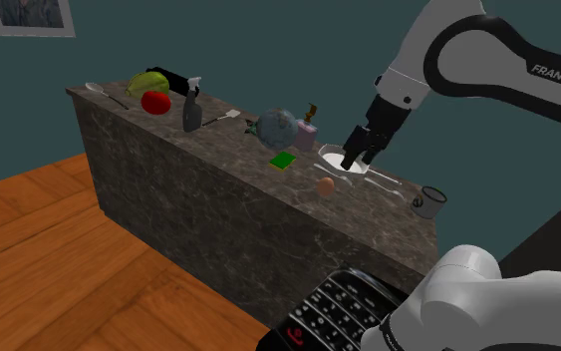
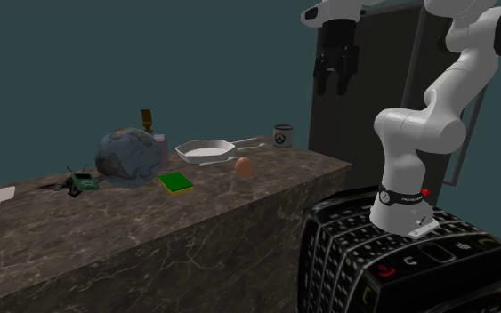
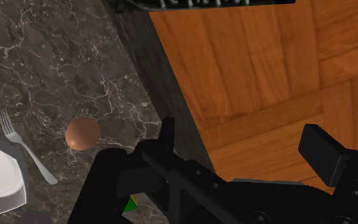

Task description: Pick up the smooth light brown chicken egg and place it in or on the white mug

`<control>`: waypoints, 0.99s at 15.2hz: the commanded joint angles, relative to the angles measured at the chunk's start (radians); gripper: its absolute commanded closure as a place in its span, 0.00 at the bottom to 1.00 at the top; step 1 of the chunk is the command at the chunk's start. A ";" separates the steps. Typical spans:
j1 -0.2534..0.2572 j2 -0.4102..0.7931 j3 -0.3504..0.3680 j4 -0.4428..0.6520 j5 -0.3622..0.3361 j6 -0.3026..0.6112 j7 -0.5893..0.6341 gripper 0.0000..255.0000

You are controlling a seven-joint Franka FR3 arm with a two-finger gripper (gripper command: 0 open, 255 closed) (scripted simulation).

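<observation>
A white robot arm stands on a dark stand (image 1: pixel 338 314), nearest the shoulder camera, and reaches over a long counter (image 1: pixel 218 199) of dark marbled stone.

Near the counter's front edge sits the egg (image 1: pixel 326 185), light brown and smooth, alone on bare stone. Well apart from it, toward the shoulder view's right, the pale mug (image 1: pixel 428 202) stands upright with its mouth open upward. Just beyond the egg lie a fork (image 1: pixel 383 181) and a white pan (image 1: pixel 336 158), and a green sponge (image 1: pixel 284 161) lies to their left. Farther left is a globe (image 1: pixel 276 126).

The egg is probably light, rigid, brittle and slippery, and it may roll if nudged. The safest hold is likely across its widest middle, one finger on each side, with only a gentle squeeze.

The black gripper (image 1: pixel 358 155) hangs high above the counter, close to its front edge. Its jaws are spread wide apart and empty, touching nothing. In the wrist view the egg lies off to one side of the fingers, not between them.
</observation>
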 commanded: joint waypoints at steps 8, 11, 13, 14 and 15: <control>-0.009 0.008 -0.100 -0.175 -0.131 0.232 -0.213 0.00; -0.016 0.043 -0.151 -0.227 -0.188 0.345 -0.301 0.00; -0.020 0.078 -0.187 -0.253 -0.224 0.426 -0.359 0.00; -0.022 0.100 -0.206 -0.263 -0.241 0.467 -0.388 0.00; -0.023 0.123 -0.225 -0.271 -0.258 0.509 -0.416 0.00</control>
